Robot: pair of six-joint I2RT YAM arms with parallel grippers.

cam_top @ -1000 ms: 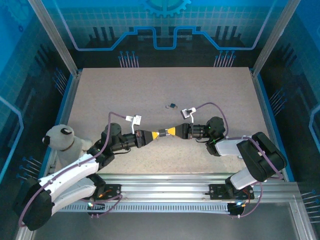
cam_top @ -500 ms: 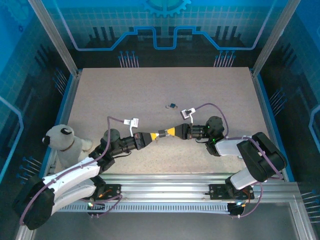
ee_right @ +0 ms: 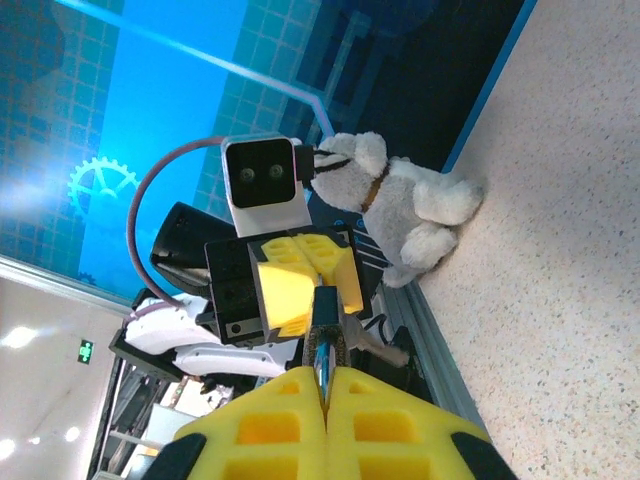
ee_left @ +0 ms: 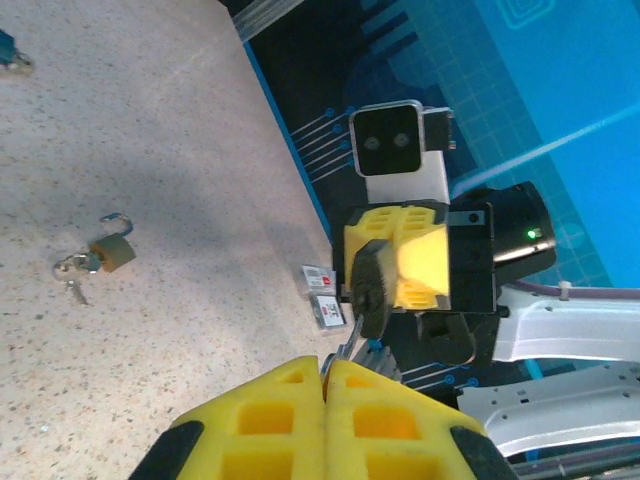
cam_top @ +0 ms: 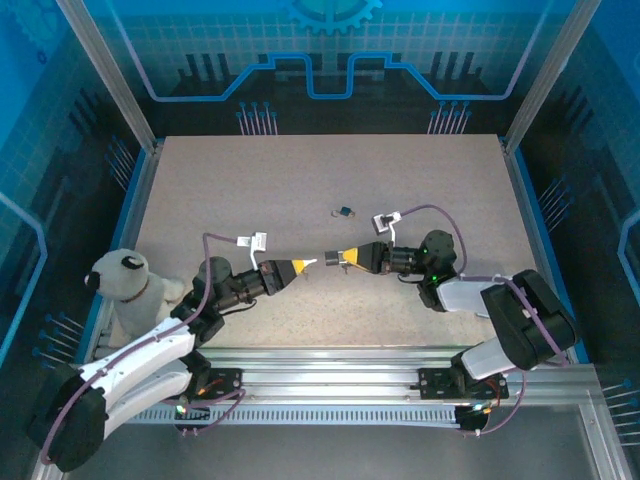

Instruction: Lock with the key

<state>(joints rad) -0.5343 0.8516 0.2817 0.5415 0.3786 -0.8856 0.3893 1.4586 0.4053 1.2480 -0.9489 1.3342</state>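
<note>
Steeply down from above and behind over the whole table point(cam_top: 300, 190), wrist views close and low, facing one another across it.

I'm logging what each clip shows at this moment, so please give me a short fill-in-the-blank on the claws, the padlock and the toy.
1. The right claw, facing the left claw tip to tip, is ___ on a small dark object.
2. The brass padlock lies on the ___, apart from both claws.
3. The plush dog sits at the ___ edge of the table, beside the left arm.

Missing words: shut; table; left
</note>
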